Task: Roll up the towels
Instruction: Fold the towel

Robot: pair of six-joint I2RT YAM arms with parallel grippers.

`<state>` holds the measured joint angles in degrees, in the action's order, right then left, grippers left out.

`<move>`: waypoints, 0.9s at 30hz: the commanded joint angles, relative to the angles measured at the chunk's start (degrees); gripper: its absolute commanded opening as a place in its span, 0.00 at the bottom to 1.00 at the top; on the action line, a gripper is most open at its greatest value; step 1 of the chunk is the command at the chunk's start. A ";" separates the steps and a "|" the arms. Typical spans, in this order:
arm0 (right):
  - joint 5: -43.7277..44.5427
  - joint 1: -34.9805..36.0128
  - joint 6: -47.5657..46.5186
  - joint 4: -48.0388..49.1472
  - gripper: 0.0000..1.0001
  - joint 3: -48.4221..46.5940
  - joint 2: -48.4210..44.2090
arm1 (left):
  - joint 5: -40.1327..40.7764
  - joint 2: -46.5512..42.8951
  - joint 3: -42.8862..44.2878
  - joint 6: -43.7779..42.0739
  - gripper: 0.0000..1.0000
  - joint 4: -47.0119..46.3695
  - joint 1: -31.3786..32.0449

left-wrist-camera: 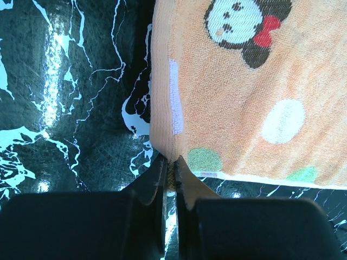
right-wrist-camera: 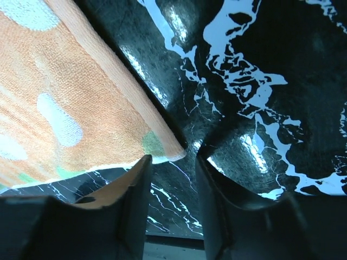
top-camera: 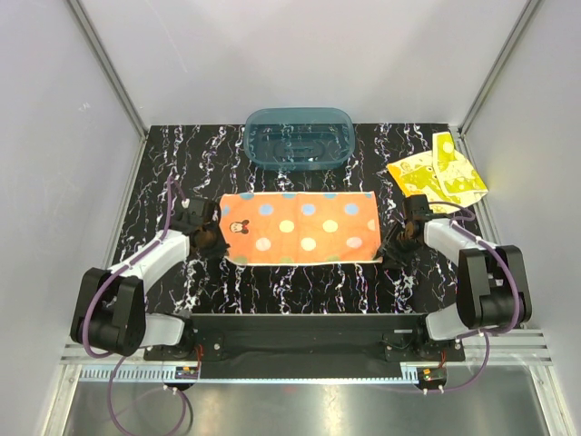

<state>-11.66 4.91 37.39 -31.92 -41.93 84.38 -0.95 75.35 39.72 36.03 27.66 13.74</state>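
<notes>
Left end effector (left-wrist-camera: 171,165) on towel (top-camera: 304,227), lengthwise left-right

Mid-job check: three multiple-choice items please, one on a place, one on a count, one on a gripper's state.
1. Where is the teal translucent plastic tub?
A) far edge of the black marbled table, beyond the orange dotted towel
B) at the near edge
C) on that towel
2. How many towels are out?
A) one
B) two
C) three
3. The left gripper is:
A) open in the air
B) shut on the orange towel's corner
C) gripping the tub
Answers: 1 A, it sits behind the towel; 2 B, the orange one plus a crumpled bright yellow towel at far right; 3 B, its jaws pinch the corner.
</notes>
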 commanded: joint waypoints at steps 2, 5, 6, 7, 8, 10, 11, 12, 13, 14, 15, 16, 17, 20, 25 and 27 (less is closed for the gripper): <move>0.15 0.54 -0.65 2.48 0.41 -1.05 1.58 | -1.60 -0.29 -0.17 -0.79 0.01 -2.26 -0.55; -0.38 0.54 -0.65 2.83 0.32 -0.87 1.67 | -1.77 -0.29 -0.17 -0.70 0.01 -2.35 -0.55; -0.38 0.54 -1.00 3.09 0.30 -0.96 1.67 | -1.95 -0.29 -0.17 -0.70 0.01 -2.43 -0.55; -0.29 0.54 -1.35 3.18 0.24 -0.78 1.67 | -2.21 -0.38 -0.26 -0.79 0.00 -2.52 -0.55; -0.21 0.54 -1.61 3.09 0.21 -0.70 1.58 | -2.30 -0.47 -0.26 -0.96 0.00 -2.52 -0.55; -0.12 0.54 -1.97 3.01 0.12 -0.69 1.06 | -2.65 -0.91 -0.17 -0.96 0.00 -2.09 -0.55; -0.12 0.54 -1.97 2.83 0.08 -0.78 0.70 | -2.57 -1.08 -0.17 -0.96 0.00 -1.39 -0.55; -0.29 0.54 -1.79 2.57 0.06 -0.87 0.26 | -2.56 -1.52 -0.17 -1.05 0.00 -1.03 -0.55; -0.55 0.54 -1.70 2.31 0.04 -0.87 -0.96 | -2.65 -1.78 0.00 -0.96 0.00 -0.59 -0.55; -0.82 0.46 -1.62 2.13 0.00 -1.04 -1.75 | -2.65 -2.05 0.00 -1.05 0.00 0.37 -0.55; -0.99 0.54 -1.27 1.34 0.00 -1.05 -3.68 | -2.83 -2.92 -0.09 -1.05 0.00 1.16 -0.55; -1.08 0.54 -1.35 0.73 0.00 -1.05 -4.65 | -2.83 -3.36 -0.09 -1.05 0.00 1.17 -0.55; -0.91 0.54 -1.35 -0.15 0.00 -1.22 -5.79 | -3.09 -4.07 -0.09 -0.96 0.00 2.13 -0.55; 0.06 0.54 -0.65 -3.14 0.00 -1.05 -11.24 | -3.79 -6.53 -0.44 -0.96 0.00 4.14 -0.55; -1.26 0.54 1.11 -8.59 0.00 -0.78 -20.20 | -6.86 -11.79 -2.19 0.70 0.00 5.91 -0.38; -1.43 0.54 1.20 -11.39 0.00 -0.61 -24.23 | -8.98 -13.56 -2.64 1.76 0.00 7.14 -0.29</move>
<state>-12.08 4.95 37.45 -37.63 -42.02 64.82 -5.52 64.99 37.91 36.38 32.67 13.50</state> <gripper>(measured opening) 0.014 0.085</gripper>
